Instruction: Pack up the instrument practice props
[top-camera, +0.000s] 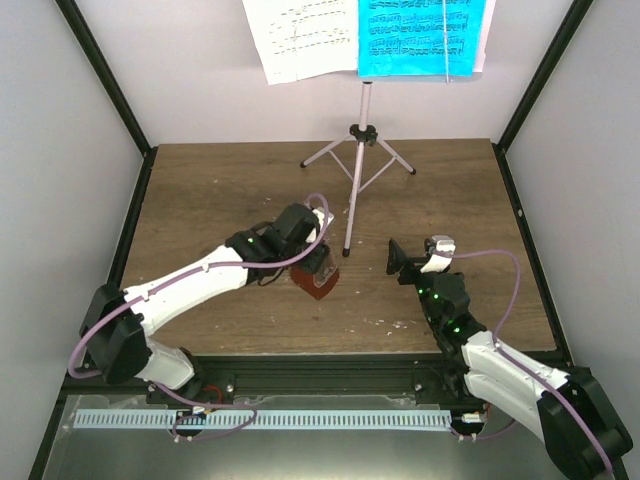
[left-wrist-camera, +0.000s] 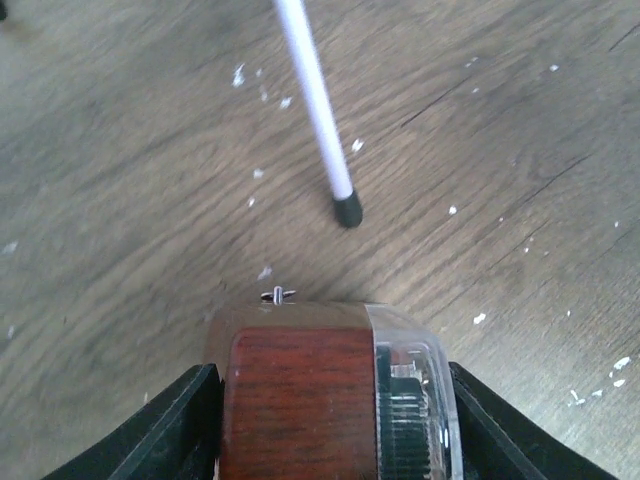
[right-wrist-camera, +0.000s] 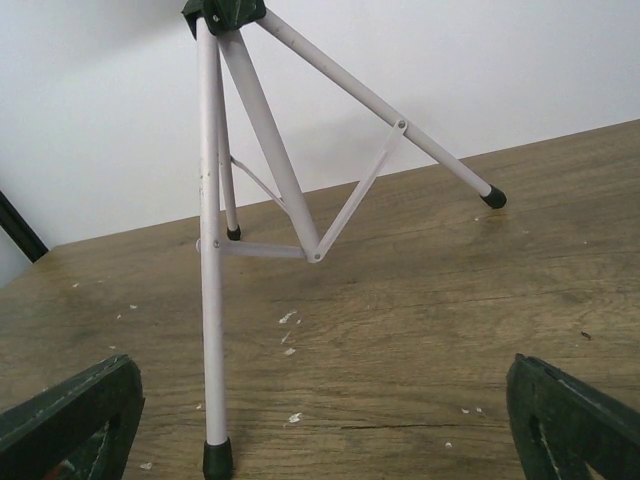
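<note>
table (top-camera: 220, 190): brown wood grain | white flecks (right-wrist-camera: 288, 318): scattered on it | walls (top-camera: 200, 100): plain white

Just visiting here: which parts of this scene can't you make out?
- Top view: the white sheet and cyan sheet run off the upper edge; their notes are too small to read.
- Top view: the left gripper covers most of the metronome.
- Left wrist view: the bottom edge cuts off the metronome's lower part.
- Right wrist view: the music stand is cut off above its hub.
</note>
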